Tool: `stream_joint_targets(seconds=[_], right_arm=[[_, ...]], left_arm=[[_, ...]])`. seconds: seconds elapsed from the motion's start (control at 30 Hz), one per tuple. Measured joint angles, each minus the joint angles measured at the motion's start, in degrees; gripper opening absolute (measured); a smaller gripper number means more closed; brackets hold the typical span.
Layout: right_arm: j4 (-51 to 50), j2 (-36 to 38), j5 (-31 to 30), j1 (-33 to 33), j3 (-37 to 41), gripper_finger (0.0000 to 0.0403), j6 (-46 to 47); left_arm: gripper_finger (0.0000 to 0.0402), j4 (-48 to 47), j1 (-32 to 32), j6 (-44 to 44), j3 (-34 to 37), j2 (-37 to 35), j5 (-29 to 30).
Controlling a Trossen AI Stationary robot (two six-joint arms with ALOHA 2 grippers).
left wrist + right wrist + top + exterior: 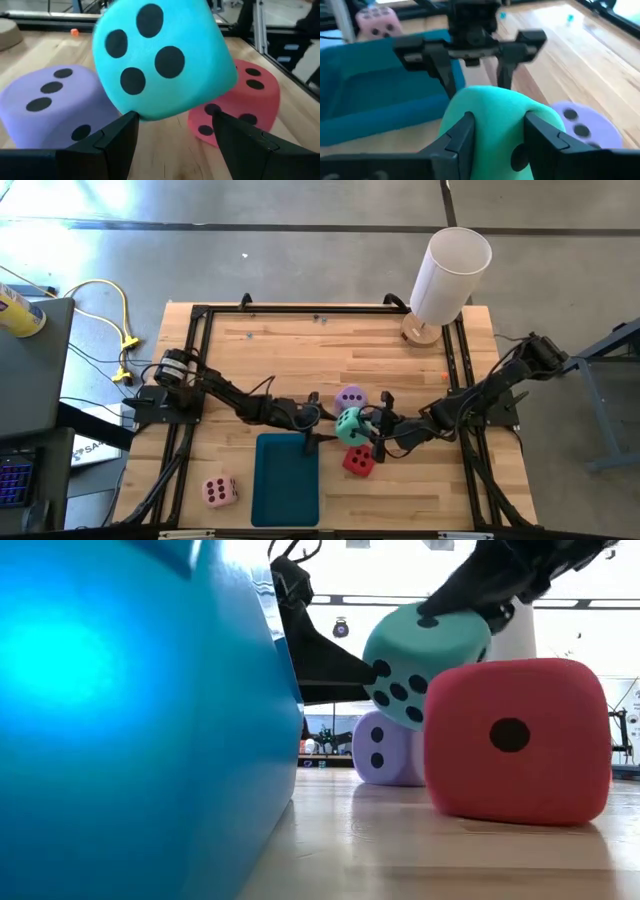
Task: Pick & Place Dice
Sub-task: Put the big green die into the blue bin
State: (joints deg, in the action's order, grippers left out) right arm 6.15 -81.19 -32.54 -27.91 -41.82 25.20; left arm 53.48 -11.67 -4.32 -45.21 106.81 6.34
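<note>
The right gripper (495,132) is pinching the green die (495,112) aloft, facing the open left gripper (172,132); the tray (285,480) is holding no dice yet.

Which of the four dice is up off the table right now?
The mint green die, pinched by the right gripper. The red die, lilac die and pink die all rest on the wood.

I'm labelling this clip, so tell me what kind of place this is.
Probably a robotics lab or workshop: a wooden table with a dark metal frame carrying two arms stands on a bare concrete floor, with loose yellow cables beside it and a large bright room behind.
</note>
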Motion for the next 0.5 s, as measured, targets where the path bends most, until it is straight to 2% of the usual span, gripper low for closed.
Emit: stream_joint_targets(seconds=[0.2,0.5], right_arm=[[4.8,0.1,5.5,2.6,0.0,0.0105,-2.6],[9.2,0.1,12.0,5.0,-0.1,0.0105,-4.5]], left_arm=[[0.0246,-2.1,-1.6,4.1,-0.1,-1.0,1.0],[0.0246,-6.7,-3.5,4.5,-0.1,-4.5,1.6]])
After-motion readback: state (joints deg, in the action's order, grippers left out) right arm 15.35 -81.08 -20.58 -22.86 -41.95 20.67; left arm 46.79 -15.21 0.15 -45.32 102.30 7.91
